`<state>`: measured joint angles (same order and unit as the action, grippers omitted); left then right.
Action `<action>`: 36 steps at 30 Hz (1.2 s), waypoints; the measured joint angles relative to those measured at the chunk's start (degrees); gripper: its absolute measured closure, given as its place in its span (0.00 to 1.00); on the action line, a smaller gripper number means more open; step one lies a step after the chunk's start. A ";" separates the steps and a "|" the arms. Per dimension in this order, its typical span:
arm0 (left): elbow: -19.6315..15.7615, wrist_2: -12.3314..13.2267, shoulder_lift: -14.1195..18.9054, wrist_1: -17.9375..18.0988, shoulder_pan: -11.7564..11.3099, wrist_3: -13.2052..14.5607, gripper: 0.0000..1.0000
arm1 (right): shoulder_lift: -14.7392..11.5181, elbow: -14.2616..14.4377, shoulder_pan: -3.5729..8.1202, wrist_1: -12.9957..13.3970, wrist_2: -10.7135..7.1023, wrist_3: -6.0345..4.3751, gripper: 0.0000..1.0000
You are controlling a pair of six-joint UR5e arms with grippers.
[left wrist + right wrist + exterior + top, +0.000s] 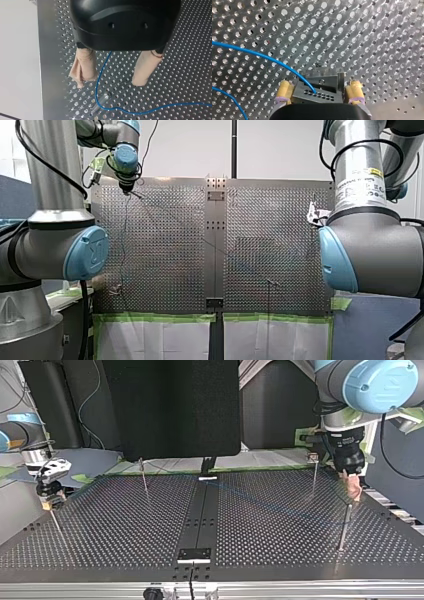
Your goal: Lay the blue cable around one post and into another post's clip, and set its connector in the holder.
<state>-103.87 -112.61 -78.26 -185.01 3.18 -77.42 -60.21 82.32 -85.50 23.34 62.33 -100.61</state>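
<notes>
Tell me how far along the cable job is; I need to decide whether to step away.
Looks done: the blue cable bends around a post just ahead of my left gripper, which is open. In hand: the cable's end sits in a grey block at my right gripper, probably the connector at its holder. Left: the clip; no view shows whether the cable is in it.

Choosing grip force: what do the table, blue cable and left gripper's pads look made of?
Table: bare metal, perhaps aluminium; brushed sheen, glinting holes. Blue cable: glossy plastic-looking jacket, bends smoothly. Left gripper's pads: beige, matte, wrinkled; probably soft rubber or tape.
</notes>
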 joint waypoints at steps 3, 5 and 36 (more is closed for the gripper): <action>0.00 -0.02 0.00 0.01 0.00 -0.05 0.00 | 0.00 0.00 0.00 0.00 0.00 0.00 0.00; -0.01 -0.02 0.00 0.00 0.00 -0.07 0.00 | 0.00 0.00 0.00 0.00 0.00 0.00 0.00; -6.16 4.30 0.98 4.57 2.68 -3.33 0.00 | 0.00 0.00 0.00 0.00 0.00 0.00 0.00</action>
<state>-110.04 -108.31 -77.29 -180.45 5.86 -80.75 -60.22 82.32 -85.50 23.34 62.32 -100.61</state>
